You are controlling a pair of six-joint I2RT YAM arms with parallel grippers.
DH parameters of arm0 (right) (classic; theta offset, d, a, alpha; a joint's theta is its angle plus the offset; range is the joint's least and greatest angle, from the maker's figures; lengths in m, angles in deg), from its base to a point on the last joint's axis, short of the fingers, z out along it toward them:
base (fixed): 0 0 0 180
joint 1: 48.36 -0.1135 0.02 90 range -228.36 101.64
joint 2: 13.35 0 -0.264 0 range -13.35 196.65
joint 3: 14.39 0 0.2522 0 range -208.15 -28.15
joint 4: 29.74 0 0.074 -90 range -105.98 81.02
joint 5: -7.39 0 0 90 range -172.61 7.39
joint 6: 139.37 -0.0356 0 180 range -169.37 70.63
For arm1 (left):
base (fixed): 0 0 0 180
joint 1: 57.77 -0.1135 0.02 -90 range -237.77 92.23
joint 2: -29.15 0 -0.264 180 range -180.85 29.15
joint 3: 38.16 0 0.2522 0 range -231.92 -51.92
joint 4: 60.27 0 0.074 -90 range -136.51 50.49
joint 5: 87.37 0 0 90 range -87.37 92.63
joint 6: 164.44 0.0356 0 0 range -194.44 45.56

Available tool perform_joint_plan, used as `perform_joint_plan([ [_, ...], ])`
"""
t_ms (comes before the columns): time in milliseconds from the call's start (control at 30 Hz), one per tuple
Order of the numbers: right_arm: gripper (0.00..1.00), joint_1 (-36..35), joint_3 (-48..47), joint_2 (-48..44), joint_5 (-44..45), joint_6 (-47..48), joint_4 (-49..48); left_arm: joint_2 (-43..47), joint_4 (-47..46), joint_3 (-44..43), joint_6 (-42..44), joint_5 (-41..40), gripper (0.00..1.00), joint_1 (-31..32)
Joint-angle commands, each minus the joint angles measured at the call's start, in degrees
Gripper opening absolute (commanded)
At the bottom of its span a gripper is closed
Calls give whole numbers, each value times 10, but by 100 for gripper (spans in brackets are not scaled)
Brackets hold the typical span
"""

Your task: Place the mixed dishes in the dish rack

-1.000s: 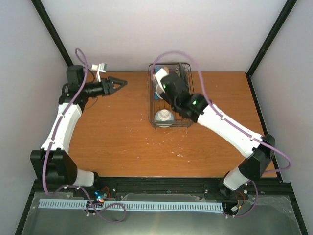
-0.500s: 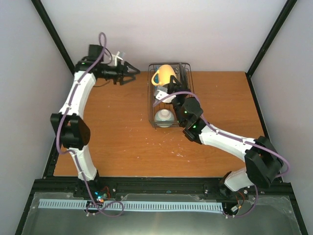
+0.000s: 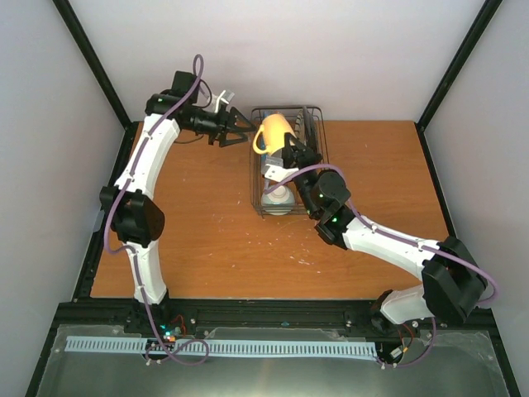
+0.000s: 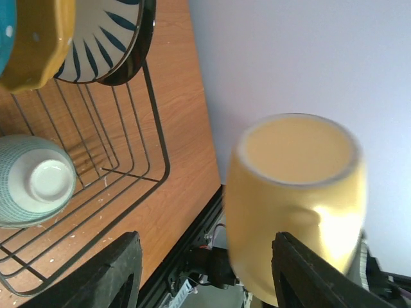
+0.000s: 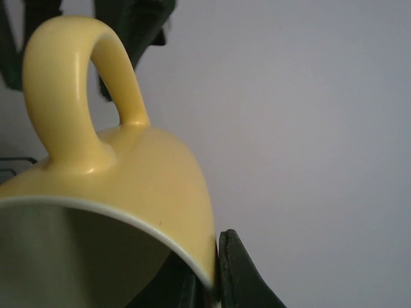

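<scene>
Mug (image 3: 275, 131) mid-loading: right gripper (image 3: 291, 151) clamps its rim above the rack (image 3: 253, 186) (left gripper (image 3: 244, 130) gapes beside); next, I'd guess, a handover to the left.

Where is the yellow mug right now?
In the top view, the mug is held by the right gripper over the far end of the dish rack.

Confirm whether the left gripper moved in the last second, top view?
Yes. The left gripper swung rightward in the image, from well clear of the dish rack to just off its far-left corner, beside the mug.
</scene>
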Motion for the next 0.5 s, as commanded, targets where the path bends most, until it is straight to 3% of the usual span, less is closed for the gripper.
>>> perform_joint_plan([
  [0,3,-2,1,-26,-15,9,-40,25,-2,-18,-24,25,57,-3],
  [467,3,-1,-25,16,-28,12,-43,56,-6,25,-21,40,55,5],
])
